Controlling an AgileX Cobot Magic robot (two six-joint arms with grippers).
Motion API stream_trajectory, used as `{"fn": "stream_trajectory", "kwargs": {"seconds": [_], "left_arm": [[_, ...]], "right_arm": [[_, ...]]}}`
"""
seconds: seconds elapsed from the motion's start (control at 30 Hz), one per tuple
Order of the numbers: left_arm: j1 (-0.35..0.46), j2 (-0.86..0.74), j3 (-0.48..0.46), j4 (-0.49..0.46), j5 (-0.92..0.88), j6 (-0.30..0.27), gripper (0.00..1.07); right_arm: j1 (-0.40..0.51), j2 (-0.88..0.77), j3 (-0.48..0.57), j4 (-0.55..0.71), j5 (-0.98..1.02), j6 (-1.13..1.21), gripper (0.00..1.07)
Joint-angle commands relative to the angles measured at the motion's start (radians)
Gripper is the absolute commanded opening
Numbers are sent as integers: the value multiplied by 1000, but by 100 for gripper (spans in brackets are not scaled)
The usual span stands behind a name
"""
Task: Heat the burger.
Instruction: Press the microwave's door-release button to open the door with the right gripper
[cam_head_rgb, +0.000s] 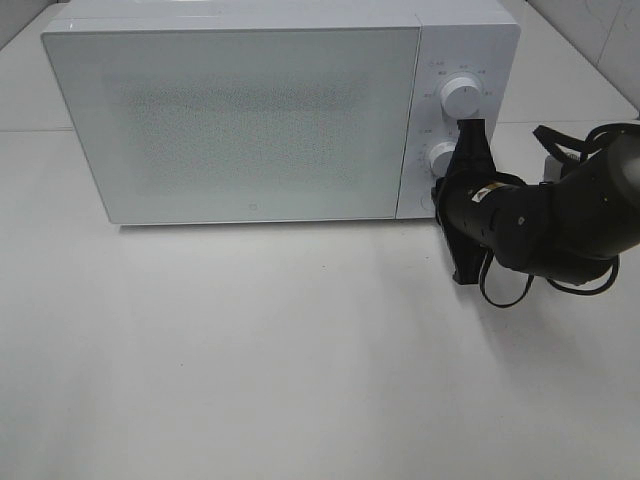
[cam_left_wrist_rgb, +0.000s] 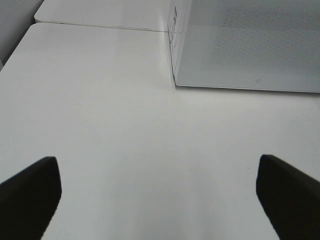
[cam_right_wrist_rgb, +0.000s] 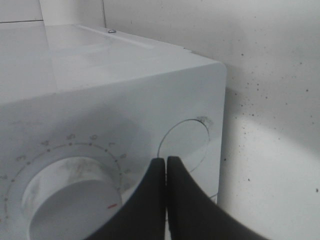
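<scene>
The burger is out of view. A white microwave (cam_head_rgb: 250, 120) stands at the back of the table with its door closed. My right gripper (cam_head_rgb: 445, 195) is shut and empty, with its tips at the control panel. In the right wrist view the closed fingertips (cam_right_wrist_rgb: 166, 161) sit between the lower knob (cam_right_wrist_rgb: 75, 197) and a round button (cam_right_wrist_rgb: 184, 142) near the panel's corner. I cannot tell whether they touch it. My left gripper (cam_left_wrist_rgb: 160, 200) hangs open and empty over bare table, facing the microwave's (cam_left_wrist_rgb: 250, 45) left front corner.
The upper knob (cam_head_rgb: 461, 95) and lower knob (cam_head_rgb: 440, 157) sit on the microwave's right panel. The right arm's black body and cables (cam_head_rgb: 560, 220) fill the right side of the white table (cam_head_rgb: 300, 350). A wall edge runs behind the table.
</scene>
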Motion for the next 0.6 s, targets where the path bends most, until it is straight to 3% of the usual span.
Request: {"fn": "stream_trajectory", "kwargs": {"seconds": [0.03,0.6], "left_arm": [[-1,-24,4,-8,-8,1,98],[-1,-23,4,-8,-8,1,98]], "right_arm": [[2,15,-14,-13,-14,-17,0],[2,73,-59,-34,-61,-13,0]]}}
